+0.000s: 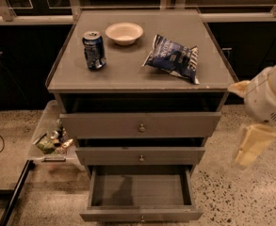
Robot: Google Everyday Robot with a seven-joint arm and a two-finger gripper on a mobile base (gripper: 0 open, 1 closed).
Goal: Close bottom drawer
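Note:
The bottom drawer (141, 214) of the grey-brown cabinet is pulled far out, its shallow box empty, its small knob at the frame's lower edge. The middle drawer (140, 155) and the top drawer (140, 125) above it stick out only a little. My gripper (250, 145) hangs at the right of the cabinet, level with the middle drawer and apart from all drawers, below the white arm housing (269, 98).
On the cabinet top (128, 74) stand a blue soda can (94, 50), a white bowl (124, 33) and a blue chip bag (173, 58). A clear bin (50, 138) with small items sits on the floor at the left. Speckled floor lies to the right.

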